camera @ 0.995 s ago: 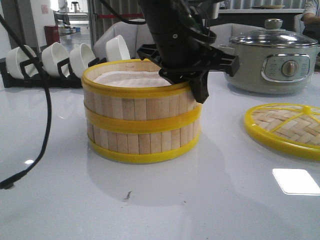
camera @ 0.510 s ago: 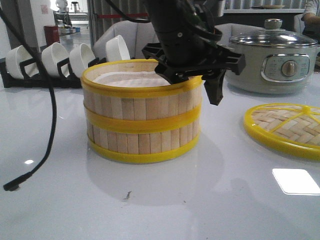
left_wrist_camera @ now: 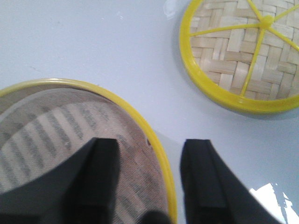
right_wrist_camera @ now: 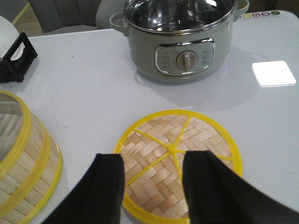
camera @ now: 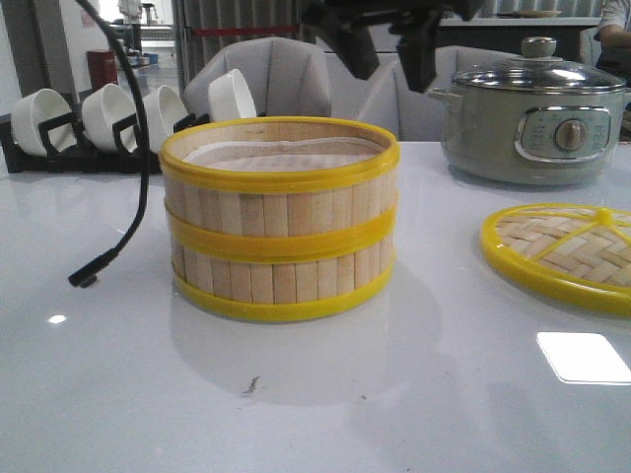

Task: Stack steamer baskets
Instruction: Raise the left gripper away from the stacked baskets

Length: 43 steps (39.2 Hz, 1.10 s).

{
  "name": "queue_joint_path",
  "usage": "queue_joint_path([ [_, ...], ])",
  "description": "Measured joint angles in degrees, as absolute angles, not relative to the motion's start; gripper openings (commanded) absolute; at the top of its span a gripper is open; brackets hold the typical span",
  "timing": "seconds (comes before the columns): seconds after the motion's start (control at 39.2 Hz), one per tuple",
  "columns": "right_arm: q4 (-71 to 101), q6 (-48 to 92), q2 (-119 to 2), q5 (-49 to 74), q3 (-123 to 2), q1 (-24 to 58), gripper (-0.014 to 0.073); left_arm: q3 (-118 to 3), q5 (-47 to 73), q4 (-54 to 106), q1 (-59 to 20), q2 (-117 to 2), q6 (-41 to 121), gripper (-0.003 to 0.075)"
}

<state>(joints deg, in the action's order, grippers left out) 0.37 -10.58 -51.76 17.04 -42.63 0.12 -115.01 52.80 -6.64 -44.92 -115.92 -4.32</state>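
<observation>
Two steamer baskets stand stacked mid-table, the upper one (camera: 281, 197) squarely on the lower one (camera: 281, 281), bamboo slats between yellow rims, a pale liner inside. My left gripper (camera: 385, 54) hangs open above the stack's right rear rim, touching nothing. In the left wrist view, the left gripper (left_wrist_camera: 149, 144) straddles the top basket's yellow rim (left_wrist_camera: 140, 119) from well above, with nothing held. My right gripper (right_wrist_camera: 153, 158) is open over the flat woven lid (right_wrist_camera: 173, 135), nothing between its fingers. The stack's side (right_wrist_camera: 23, 154) shows at that view's edge.
The woven lid (camera: 567, 251) with its yellow rim lies on the table to the right of the stack. A grey electric pot (camera: 537, 118) stands behind it. A black rack of white cups (camera: 99, 118) sits at the back left. A black cable (camera: 128, 148) dangles left of the stack.
The left gripper has risen from the top basket's right rim to well above the stack, its fingers open. The dangling cable has lifted with it. The baskets stay stacked and still.
</observation>
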Motion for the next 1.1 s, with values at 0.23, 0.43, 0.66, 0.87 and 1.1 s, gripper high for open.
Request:
queue_joint_path([
  [0.23, 0.4, -10.6, -51.8, 17.2, -42.6, 0.1, 0.0415, -116.0, 53.5, -6.5, -37.2, -109.5, -5.8, 0.0085],
  [0.43, 0.4, -10.6, -51.8, 17.5, -42.6, 0.1, 0.0415, -116.1, 54.3, -6.1, -26.1, -101.6, -6.6, 0.0085],
  [0.66, 0.4, -10.6, -51.8, 17.7, -42.6, 0.1, 0.0415, -109.3, 53.8, -4.2, -14.2, -90.4, -6.9, 0.0085],
  [0.87, 0.4, -10.6, -51.8, 17.7, -42.6, 0.1, 0.0415, -88.1, 45.6, -2.8, -8.4, -75.1, -7.0, 0.0085],
  [1.1, 0.4, -10.6, -51.8, 17.7, -42.6, 0.1, 0.0415, -60.6, 32.3, -2.6, -5.7, -57.5, -7.1, 0.0085],
])
